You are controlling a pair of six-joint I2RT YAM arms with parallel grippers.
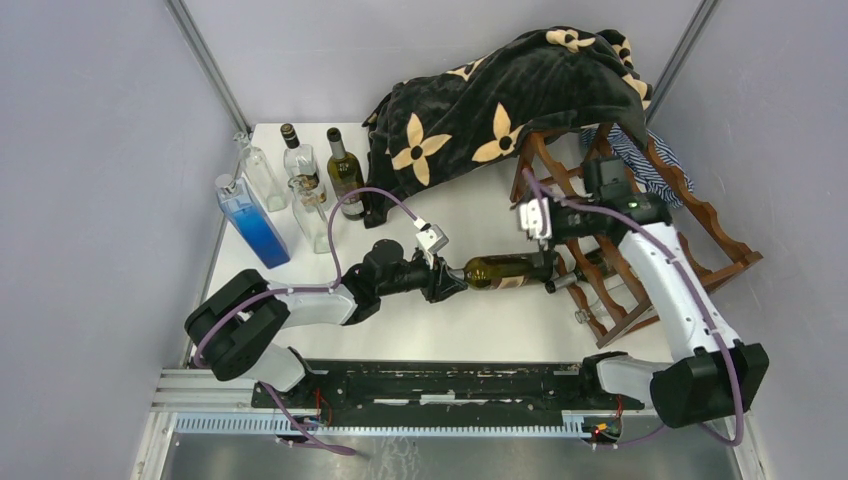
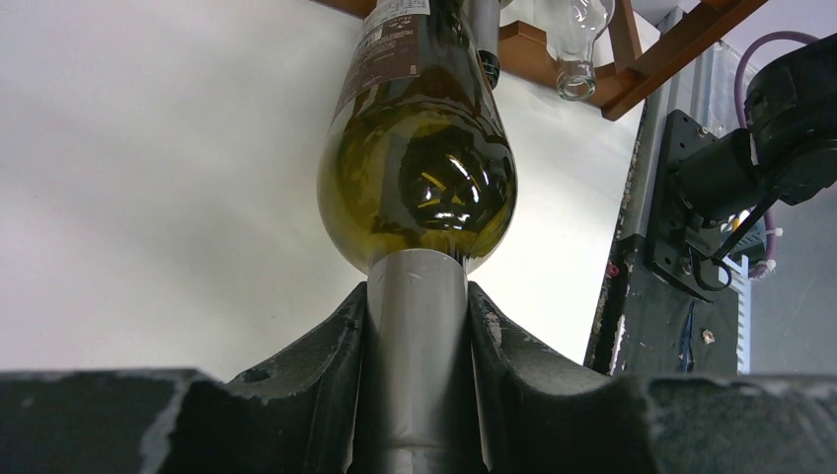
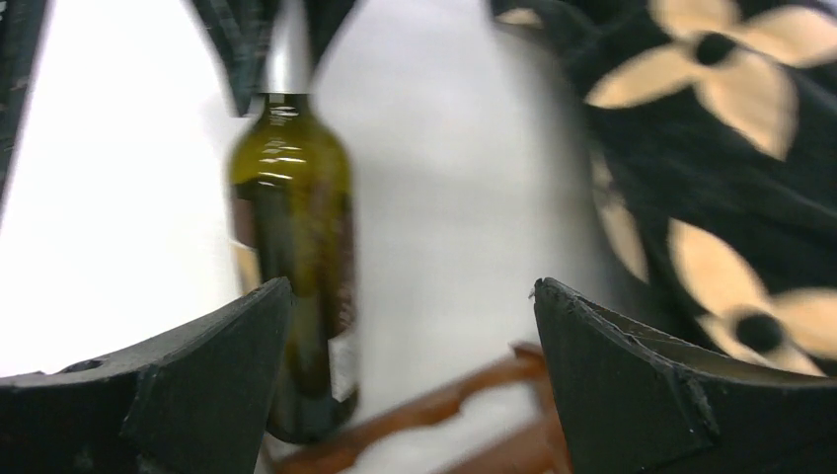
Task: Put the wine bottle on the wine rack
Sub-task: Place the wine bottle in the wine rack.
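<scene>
The wine bottle point(image 1: 500, 270) is dark olive green with a label and lies level above the table, base toward the rack. My left gripper point(image 1: 447, 277) is shut on its grey-foiled neck, which the left wrist view shows clamped between the fingers point(image 2: 416, 296) below the bottle's body point(image 2: 419, 178). The dark reddish-brown wine rack point(image 1: 700, 215) stands at the right, and the bottle's base is at its front rail. My right gripper point(image 1: 550, 263) is open and empty by the bottle's base. In the right wrist view point(image 3: 410, 286) the bottle point(image 3: 291, 227) stands beside the left finger, over a rack rail point(image 3: 434, 410).
A black blanket with tan flowers point(image 1: 500, 100) and a striped cloth point(image 1: 650, 165) drape over the rack's top. A clear bottle point(image 1: 600, 300) lies in the rack's lower tier. A blue bottle point(image 1: 252, 222), clear bottles point(image 1: 262, 172) and a dark wine bottle point(image 1: 346, 172) stand back left.
</scene>
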